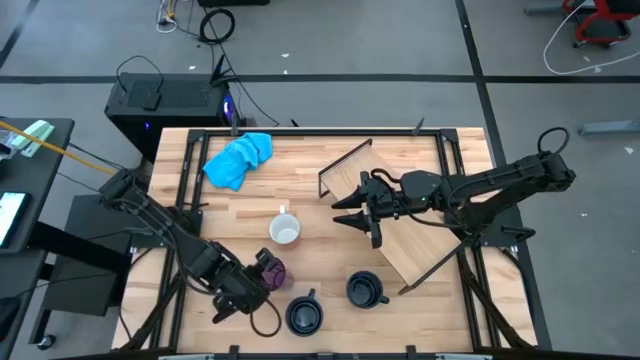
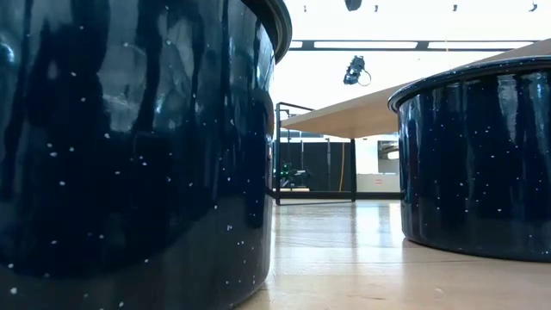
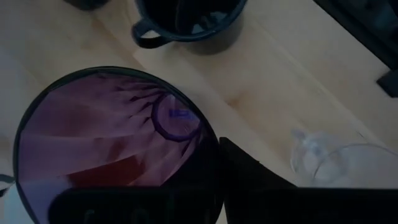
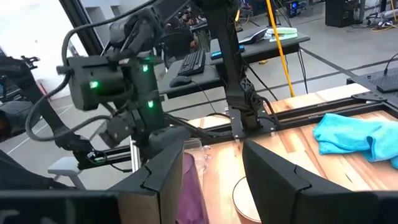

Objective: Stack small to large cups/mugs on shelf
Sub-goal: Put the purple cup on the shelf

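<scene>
My left gripper (image 1: pixel 258 274) at the near left is shut on the purple tumbler (image 1: pixel 274 270), whose mouth (image 3: pixel 112 143) fills the left wrist view. A clear glass (image 3: pixel 336 167) stands on the table right beside the tumbler. The white mug (image 1: pixel 285 231) stands upright mid-table. Two dark mugs (image 1: pixel 303 316) (image 1: pixel 366 290) stand near the front edge and loom in the low view (image 2: pixel 129 146) (image 2: pixel 482 164). The wooden shelf board (image 1: pixel 412 238) with its black wire frame (image 1: pixel 345 166) lies askew at the right. My right gripper (image 1: pixel 350 212) is open and empty at the board's left end. My left gripper holds the purple tumbler by its rim (image 3: pixel 214 155), one finger (image 3: pixel 124 208) inside the mouth and the other finger (image 3: pixel 255 183) outside the wall. The fingers come from the table's near left. Whether the tumbler's base is on the table, I cannot tell.
A bright blue cloth (image 1: pixel 238 160) lies crumpled at the far left. Black rails (image 1: pixel 185 190) run along the tabletop's sides. Bare wood lies between the white mug and the shelf board.
</scene>
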Controlling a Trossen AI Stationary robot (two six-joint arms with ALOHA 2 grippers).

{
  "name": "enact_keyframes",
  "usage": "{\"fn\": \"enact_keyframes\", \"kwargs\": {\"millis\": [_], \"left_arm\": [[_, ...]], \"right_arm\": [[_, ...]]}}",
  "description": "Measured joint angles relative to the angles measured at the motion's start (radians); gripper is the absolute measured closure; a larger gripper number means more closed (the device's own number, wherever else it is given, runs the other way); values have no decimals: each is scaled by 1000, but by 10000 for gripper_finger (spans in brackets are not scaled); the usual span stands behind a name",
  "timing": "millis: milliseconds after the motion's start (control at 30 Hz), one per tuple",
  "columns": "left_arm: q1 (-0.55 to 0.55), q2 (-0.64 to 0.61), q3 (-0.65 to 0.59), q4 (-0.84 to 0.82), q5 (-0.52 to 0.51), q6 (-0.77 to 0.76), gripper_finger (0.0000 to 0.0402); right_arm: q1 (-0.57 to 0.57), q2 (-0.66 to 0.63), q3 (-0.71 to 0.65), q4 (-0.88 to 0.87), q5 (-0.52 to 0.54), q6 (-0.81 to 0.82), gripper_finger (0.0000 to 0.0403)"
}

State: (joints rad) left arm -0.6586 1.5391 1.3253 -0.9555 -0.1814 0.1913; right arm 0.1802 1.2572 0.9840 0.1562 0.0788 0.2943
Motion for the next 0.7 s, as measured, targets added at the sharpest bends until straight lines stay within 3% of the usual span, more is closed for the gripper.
{"fn": "enact_keyframes", "kwargs": {"millis": [400,700], "left_arm": [[25,-42,238,-164,3,-29,389],[99,-42,400,-284,4,28,388]], "right_arm": [[0,62,0,-4,0,10,221],[45,147,1,19,65,-32,143]]}}
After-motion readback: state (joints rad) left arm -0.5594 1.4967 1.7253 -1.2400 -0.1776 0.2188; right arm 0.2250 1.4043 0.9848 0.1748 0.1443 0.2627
